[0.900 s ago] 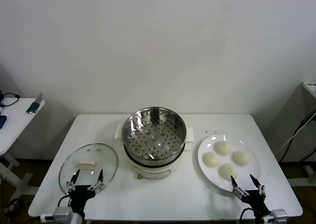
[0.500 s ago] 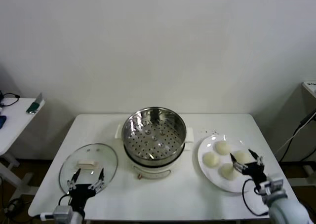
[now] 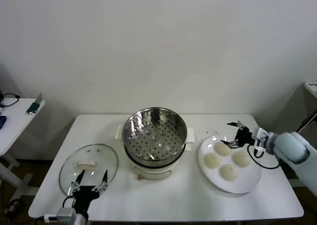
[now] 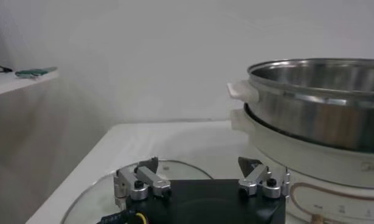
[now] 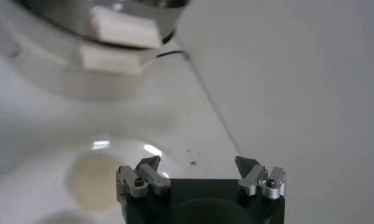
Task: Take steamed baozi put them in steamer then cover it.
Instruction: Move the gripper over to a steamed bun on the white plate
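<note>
The steamer [image 3: 154, 135], a shiny steel pot with a perforated tray on a white base, stands at the table's middle with nothing in it. Several cream-white baozi [image 3: 222, 148] lie on a white plate [image 3: 247, 180] to its right. The glass cover [image 3: 88, 167] with its cream bar handle lies flat to the left. My right gripper [image 3: 226, 134] is open and empty, high above the plate's far edge beside the farthest baozi. The right wrist view shows a baozi [image 5: 92, 176] under my right gripper [image 5: 199, 163] and the steamer's side handle [image 5: 123, 27]. My left gripper [image 3: 90, 180] is open at the cover's near edge.
In the left wrist view my left gripper [image 4: 199, 165] hovers over the cover's near rim [image 4: 101, 185], with the steamer [image 4: 320, 103] beyond it. A side table [image 3: 15, 117] with small items stands off to the left. The white wall is close behind the table.
My right arm has swung from the table's front edge, over the plate, to the plate's far side. My left gripper has hardly moved.
</note>
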`<action>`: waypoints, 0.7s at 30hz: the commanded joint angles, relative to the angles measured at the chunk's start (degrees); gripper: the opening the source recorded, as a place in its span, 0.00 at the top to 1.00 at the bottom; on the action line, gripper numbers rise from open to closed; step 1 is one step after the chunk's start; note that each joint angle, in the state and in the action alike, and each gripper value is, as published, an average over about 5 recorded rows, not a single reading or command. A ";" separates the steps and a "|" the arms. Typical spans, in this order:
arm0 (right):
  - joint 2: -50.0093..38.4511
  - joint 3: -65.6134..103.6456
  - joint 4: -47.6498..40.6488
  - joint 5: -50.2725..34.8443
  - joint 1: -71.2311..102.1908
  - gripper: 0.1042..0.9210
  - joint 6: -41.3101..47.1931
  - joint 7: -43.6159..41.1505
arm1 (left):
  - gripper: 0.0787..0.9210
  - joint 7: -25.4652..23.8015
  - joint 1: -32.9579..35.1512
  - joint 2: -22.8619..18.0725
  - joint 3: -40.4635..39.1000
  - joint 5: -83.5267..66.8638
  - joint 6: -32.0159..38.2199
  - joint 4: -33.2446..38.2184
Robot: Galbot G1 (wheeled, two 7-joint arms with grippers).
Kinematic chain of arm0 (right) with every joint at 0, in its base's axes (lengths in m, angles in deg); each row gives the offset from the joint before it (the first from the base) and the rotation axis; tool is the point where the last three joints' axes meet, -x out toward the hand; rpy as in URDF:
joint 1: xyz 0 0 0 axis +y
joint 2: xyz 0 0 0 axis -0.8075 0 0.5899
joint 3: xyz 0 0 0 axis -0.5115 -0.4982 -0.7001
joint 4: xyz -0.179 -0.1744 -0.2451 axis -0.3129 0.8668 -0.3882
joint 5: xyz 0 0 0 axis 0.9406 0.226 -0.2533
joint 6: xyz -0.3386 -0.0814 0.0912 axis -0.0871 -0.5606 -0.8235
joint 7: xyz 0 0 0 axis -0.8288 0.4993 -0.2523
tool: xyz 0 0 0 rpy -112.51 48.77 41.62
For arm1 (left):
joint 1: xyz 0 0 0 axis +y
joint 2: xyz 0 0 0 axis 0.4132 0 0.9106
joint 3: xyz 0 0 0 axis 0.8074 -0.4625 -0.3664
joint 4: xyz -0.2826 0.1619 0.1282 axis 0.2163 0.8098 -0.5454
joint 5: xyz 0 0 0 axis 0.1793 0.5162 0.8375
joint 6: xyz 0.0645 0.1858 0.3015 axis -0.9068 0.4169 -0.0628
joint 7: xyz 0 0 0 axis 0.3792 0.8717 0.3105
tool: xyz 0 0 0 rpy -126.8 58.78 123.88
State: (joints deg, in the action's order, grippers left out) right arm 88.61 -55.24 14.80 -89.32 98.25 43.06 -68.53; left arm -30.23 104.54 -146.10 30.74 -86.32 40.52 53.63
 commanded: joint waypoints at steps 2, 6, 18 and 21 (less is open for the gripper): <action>3.09 -49.67 -12.84 1.10 -44.23 0.12 -4.62 -18.81 | 0.12 -0.02 0.05 0.29 -0.16 -0.16 0.55 -0.42; 7.67 -50.03 -15.52 -0.69 -41.42 0.12 -0.95 -16.76 | 0.12 -0.06 0.05 0.39 -0.02 -0.33 0.63 -0.28; 17.07 -39.80 -24.16 0.05 -28.05 0.12 2.55 -12.04 | 0.12 -0.07 0.24 0.37 0.63 -0.83 0.91 -0.02; 17.92 -36.47 -25.28 0.06 -24.57 0.12 2.80 -11.27 | 0.12 -0.07 0.25 0.43 0.59 -0.91 1.09 -0.28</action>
State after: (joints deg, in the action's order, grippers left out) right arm 101.72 -91.72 -4.78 -89.29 71.40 44.81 -79.83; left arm -30.28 104.72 -145.76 31.41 -87.14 41.45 53.56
